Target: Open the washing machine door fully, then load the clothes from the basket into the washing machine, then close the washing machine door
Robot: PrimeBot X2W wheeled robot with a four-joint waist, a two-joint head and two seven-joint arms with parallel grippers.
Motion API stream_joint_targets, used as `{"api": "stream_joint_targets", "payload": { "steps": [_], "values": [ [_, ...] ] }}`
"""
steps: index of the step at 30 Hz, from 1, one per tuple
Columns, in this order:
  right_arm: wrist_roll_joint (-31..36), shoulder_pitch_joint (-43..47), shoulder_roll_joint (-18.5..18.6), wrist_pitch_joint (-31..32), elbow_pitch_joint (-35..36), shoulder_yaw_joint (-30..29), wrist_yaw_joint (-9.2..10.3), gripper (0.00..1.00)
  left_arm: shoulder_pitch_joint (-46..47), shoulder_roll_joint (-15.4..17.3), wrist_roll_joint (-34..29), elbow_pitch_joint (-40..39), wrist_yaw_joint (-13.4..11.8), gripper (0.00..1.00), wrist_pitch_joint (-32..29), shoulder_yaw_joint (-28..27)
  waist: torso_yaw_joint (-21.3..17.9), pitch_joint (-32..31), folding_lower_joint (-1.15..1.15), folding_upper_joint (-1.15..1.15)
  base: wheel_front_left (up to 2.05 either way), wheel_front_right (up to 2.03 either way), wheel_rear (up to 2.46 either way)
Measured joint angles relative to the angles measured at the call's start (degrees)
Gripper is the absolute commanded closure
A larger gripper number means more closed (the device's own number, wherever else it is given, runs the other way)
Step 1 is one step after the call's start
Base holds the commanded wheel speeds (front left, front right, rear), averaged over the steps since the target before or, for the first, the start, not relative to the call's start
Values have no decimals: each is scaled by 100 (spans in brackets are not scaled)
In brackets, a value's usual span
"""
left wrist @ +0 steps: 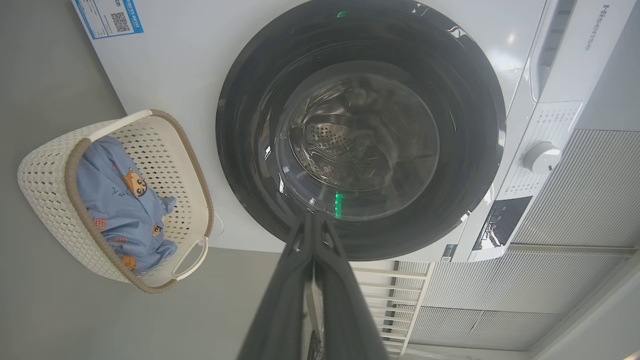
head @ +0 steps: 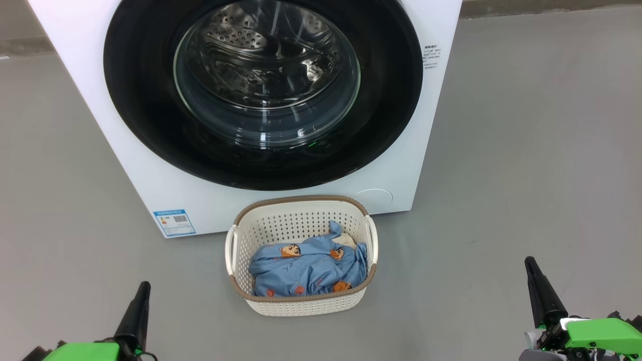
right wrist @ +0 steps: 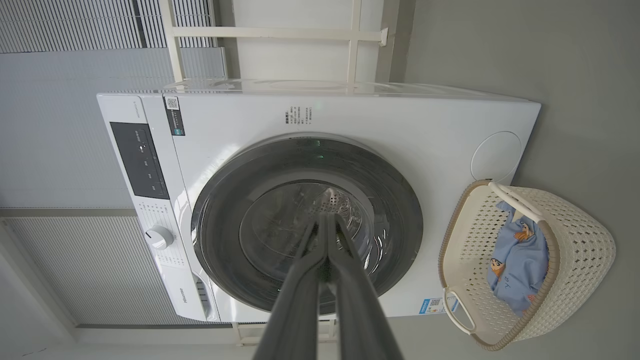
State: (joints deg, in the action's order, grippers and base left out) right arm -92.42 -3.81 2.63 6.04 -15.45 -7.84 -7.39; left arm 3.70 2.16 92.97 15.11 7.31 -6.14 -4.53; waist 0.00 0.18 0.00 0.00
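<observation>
The white washing machine (head: 100, 125) stands straight ahead, its round black-rimmed door (head: 140, 115) shut flat against the front, steel drum visible through the glass. On the floor just before it sits the cream basket (head: 301, 306) holding light-blue cartoon-print clothes (head: 308, 268). My left gripper (head: 144, 287) is low at the left and my right gripper (head: 529, 262) low at the right, both shut and empty, well back from the basket. The left wrist view shows the door (left wrist: 240, 125) and basket (left wrist: 45, 175); the right wrist view shows the door (right wrist: 215, 250), basket (right wrist: 585, 250) and clothes (right wrist: 520, 265).
Grey floor (head: 526, 150) spreads on both sides of the machine and around the basket. A control panel with a white dial (right wrist: 159, 237) runs along the machine's top front. A ribbed wall (right wrist: 75, 125) and a white frame (right wrist: 280, 35) stand behind it.
</observation>
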Motion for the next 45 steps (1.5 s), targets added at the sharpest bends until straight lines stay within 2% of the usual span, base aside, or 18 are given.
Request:
{"api": "stream_joint_targets", "payload": {
  "steps": [25, 26, 33, 45],
  "values": [
    [0, 0, 0, 0, 0, 0, 0, 100, 0, 0, 0, 0, 0, 100, 0, 0, 0, 0, 0, 0, 0, 0, 0],
    [0, 0, 0, 0, 0, 0, 0, 0, 0, 0, 0, 0, 0, 0, 0, 0, 0, 0, 0, 0, 0, 0, 0],
    [0, 287, -90, -14, -380, 4, 0, 0, -318, -163, 11, 349, -8, 0, 16, 58, -2, 12, 0, 0, 0, 0, 0],
    [71, 285, -86, -214, -214, 21, 0, 0, -327, -158, 10, 250, -8, 0, 220, 151, -17, -19, 1, 0, 0, 0, 0]
  ]
}}
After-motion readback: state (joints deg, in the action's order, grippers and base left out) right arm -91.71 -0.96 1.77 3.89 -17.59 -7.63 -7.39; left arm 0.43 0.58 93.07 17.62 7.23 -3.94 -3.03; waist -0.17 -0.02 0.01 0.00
